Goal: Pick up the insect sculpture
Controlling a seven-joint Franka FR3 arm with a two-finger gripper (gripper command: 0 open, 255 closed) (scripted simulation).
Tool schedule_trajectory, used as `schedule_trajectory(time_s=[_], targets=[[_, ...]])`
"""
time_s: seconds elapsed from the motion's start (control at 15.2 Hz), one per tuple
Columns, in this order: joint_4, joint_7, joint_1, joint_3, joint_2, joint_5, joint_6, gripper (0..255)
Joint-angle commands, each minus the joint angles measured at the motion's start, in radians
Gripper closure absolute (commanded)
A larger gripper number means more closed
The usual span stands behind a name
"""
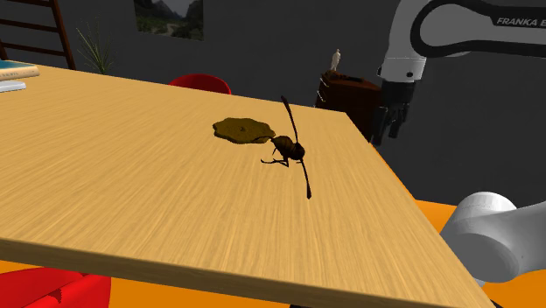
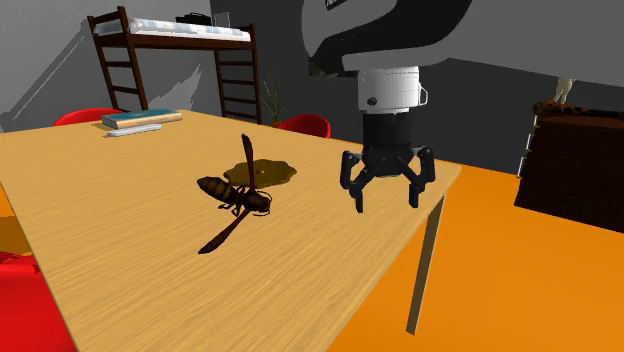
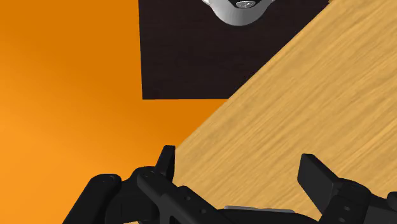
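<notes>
Over wooden worktop [image 1: 131, 192], at its right edge in shoulder view: gripper [image 2: 386, 200] spread wide, holding nothing. Well left of it, mid-worktop: insect sculpture [image 2: 235, 195], just beside flat brown patch [image 1: 242, 129]. Nothing grasped yet. Left to do: approach, descend, close, lift.

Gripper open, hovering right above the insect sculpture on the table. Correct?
No. The gripper is open, but hovers by the table edge, well apart from the insect sculpture, not above it. The second exterior view shows this.
</notes>
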Motion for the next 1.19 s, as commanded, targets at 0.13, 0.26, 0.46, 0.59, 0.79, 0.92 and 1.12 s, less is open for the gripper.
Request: schedule_trajectory(time_s=[0.13, 0.26, 0.46, 0.59, 0.79, 0.92, 1.12], targets=[[0.048, 0.088, 0.001, 0.061, 0.042, 0.035, -0.044, 0], [0.102, 0.177, 0.001, 0.12, 0.092, 0.069, -0.086, 0], [0.196, 0.312, -0.003, 0.201, 0.182, 0.116, -0.146, 0], [0.267, 0.404, -0.006, 0.252, 0.251, 0.144, -0.185, 0], [0.384, 0.548, -0.013, 0.324, 0.367, 0.18, -0.241, 0], [0.47, 0.647, -0.016, 0.369, 0.452, 0.2, -0.278, 0], [0.612, 0.804, -0.015, 0.43, 0.593, 0.222, -0.334, 0]])
